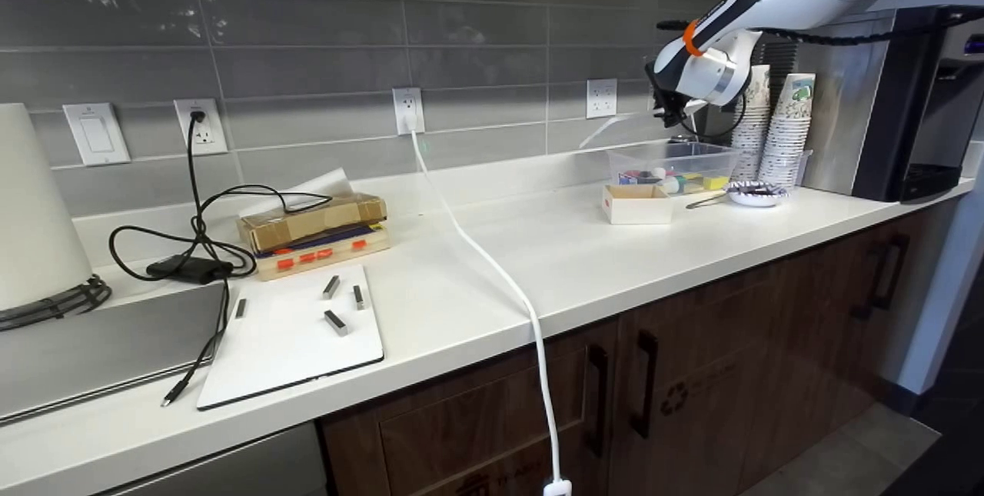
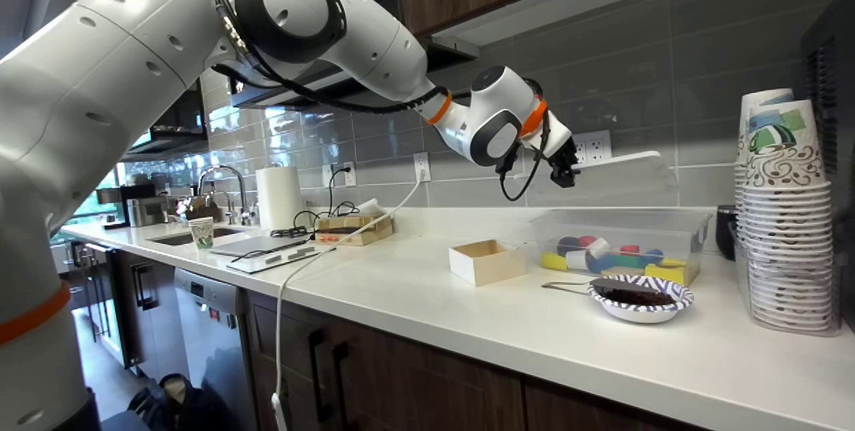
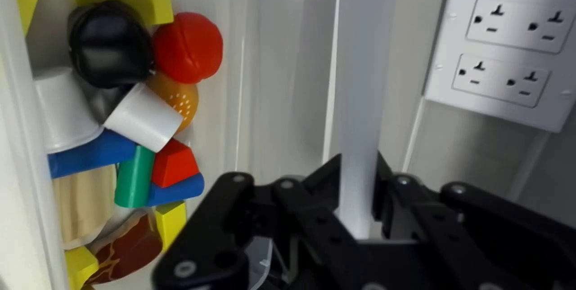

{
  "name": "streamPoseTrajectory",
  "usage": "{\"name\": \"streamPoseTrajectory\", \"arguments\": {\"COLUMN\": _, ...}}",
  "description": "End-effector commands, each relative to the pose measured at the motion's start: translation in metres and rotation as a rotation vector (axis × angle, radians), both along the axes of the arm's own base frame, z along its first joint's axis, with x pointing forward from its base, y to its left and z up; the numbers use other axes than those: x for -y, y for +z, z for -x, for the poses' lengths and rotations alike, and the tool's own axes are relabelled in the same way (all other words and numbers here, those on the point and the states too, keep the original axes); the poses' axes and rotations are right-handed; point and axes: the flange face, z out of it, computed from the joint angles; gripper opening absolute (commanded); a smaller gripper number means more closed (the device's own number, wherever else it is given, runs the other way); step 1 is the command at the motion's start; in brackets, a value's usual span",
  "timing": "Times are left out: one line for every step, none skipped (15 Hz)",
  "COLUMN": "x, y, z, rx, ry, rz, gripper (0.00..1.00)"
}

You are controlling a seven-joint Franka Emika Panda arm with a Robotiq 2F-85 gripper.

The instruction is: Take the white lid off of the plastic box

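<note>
Checking an exterior view, you find a dark recycling symbol [image 1: 674, 398], its lettering [image 1: 713, 377] blurred. In an exterior view, your black gripper [image 2: 570, 170] pinches the flat translucent white plastic lid [image 2: 621, 180], off the clear rectangular plastic box [image 2: 621, 227]. The wrist view shows it edge-on.

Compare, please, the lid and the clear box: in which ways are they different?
The lid is thin and flat; the clear box has upright walls. The lid tilts, gripped by the hand; the clear box stands on the counter, holding coloured blocks. Both look like plastic.
</note>
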Motion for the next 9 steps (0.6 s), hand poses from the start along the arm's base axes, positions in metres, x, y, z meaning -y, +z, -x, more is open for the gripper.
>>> {"name": "streamPoseTrajectory", "arguments": {"x": -0.037, "y": 0.02, "z": 0.014, "rx": 0.053, "ry": 0.074, "rz": 0.022, "gripper": 0.03}}
{"name": "streamPoseTrajectory", "arguments": {"x": -0.048, "y": 0.021, "z": 0.016, "rx": 0.058, "ry": 0.092, "rz": 0.017, "gripper": 0.03}}
{"name": "streamPoseTrajectory", "arguments": {"x": -0.061, "y": 0.022, "z": 0.019, "rx": 0.055, "ry": 0.115, "rz": 0.003, "gripper": 0.03}}
{"name": "streamPoseTrajectory", "arguments": {"x": -0.072, "y": 0.022, "z": 0.021, "rx": 0.05, "ry": 0.14, "rz": -0.008, "gripper": 0.03}}
{"name": "streamPoseTrajectory", "arguments": {"x": -0.085, "y": 0.02, "z": 0.026, "rx": 0.031, "ry": 0.161, "rz": -0.027, "gripper": 0.03}}
{"name": "streamPoseTrajectory", "arguments": {"x": -0.096, "y": 0.018, "z": 0.031, "rx": 0.018, "ry": 0.181, "rz": -0.043, "gripper": 0.03}}
{"name": "streamPoseTrajectory", "arguments": {"x": -0.109, "y": 0.016, "z": 0.037, "rx": -0.001, "ry": 0.205, "rz": -0.056, "gripper": 0.03}}
{"name": "streamPoseTrajectory", "arguments": {"x": -0.122, "y": 0.013, "z": 0.043, "rx": -0.016, "ry": 0.227, "rz": -0.067, "gripper": 0.03}}
{"name": "streamPoseTrajectory", "arguments": {"x": -0.137, "y": 0.01, "z": 0.051, "rx": -0.034, "ry": 0.256, "rz": -0.08, "gripper": 0.03}}
